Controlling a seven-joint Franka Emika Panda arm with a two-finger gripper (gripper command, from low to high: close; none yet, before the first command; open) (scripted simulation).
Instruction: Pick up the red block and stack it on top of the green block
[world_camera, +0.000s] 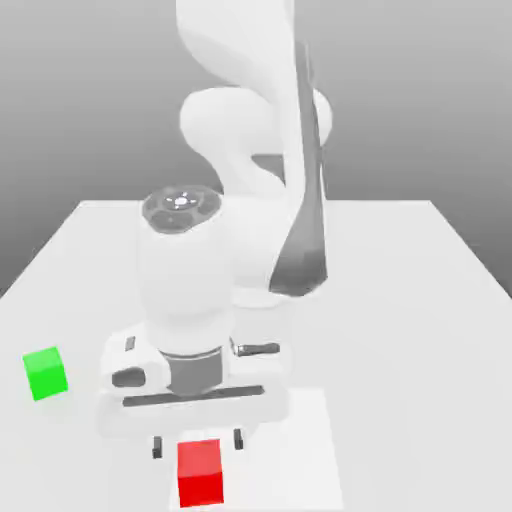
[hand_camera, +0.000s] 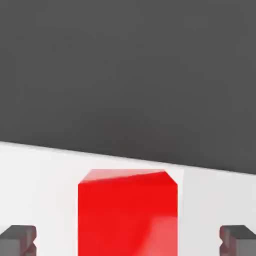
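The red block (world_camera: 201, 472) sits on the white table near its front edge. My gripper (world_camera: 197, 444) hangs just above and behind it, open, with one dark fingertip on each side of the block's top. In the hand view the red block (hand_camera: 128, 215) lies between the two fingertips (hand_camera: 19, 239), with a gap on both sides and no contact. The green block (world_camera: 46, 373) rests on the table toward the exterior view's left, apart from the red block and the gripper.
The white table (world_camera: 400, 300) stretches back to a far edge against a grey backdrop. The arm's white body (world_camera: 245, 150) rises behind the hand at the table's middle. A lighter square patch (world_camera: 310, 450) lies under the red block.
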